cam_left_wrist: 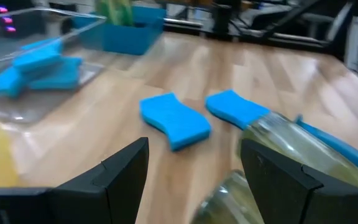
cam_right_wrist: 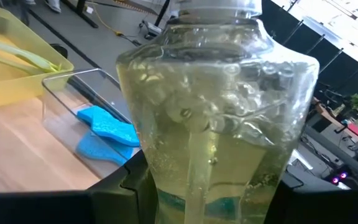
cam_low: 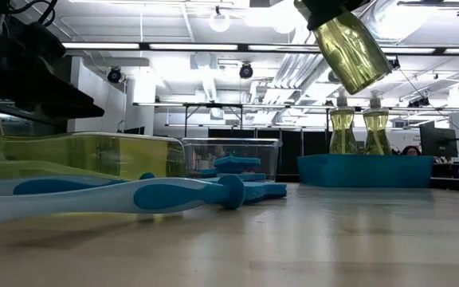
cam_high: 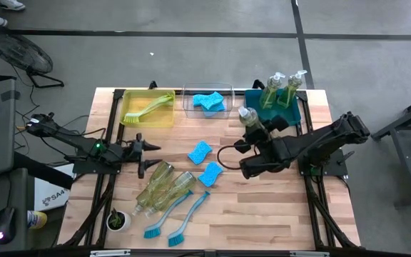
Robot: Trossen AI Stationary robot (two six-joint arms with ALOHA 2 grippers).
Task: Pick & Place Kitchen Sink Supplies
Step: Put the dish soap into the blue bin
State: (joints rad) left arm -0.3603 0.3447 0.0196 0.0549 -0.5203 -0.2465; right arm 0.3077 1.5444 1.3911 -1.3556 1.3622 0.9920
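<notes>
Landmark: the clear bin (cam_high: 207,101), middle of the back row on the worktop (cam_high: 262,207); every place below is given from it.
Left of it: a yellow bin (cam_high: 148,108) just beside it, holding a yellow-green brush (cam_high: 148,107).
Left end effector (cam_high: 147,153): waits in front of the clear bin and to its left, fingers apart, grasping nothing; two bottles (cam_high: 163,189) lie on their sides just beside it.
Brushes (cam_high: 184,214): two blue ones, well in front of the clear bin, beside the lying bottles.
Plant (cam_high: 118,220): far front-left corner, not part of the job.
Inside it: blue sponges (cam_high: 209,102).
Loose sponges (cam_high: 200,151): two on the worktop, in front of the clear bin.
Right end effector (cam_high: 257,128): clenched on a soap bottle (cam_high: 251,120), lifted off the worktop, just in front of the clear bin's right corner.
Right of it: a teal bin (cam_high: 300,114) with two upright bottles (cam_high: 284,91) already in it.
Step in hand: carrying the third bottle towards the teal bin, as I judge it.
Next move: likely bring the bottle over a free spot in the teal bin, keep it upright, lower it without knocking the two standing there, then let go.
</notes>
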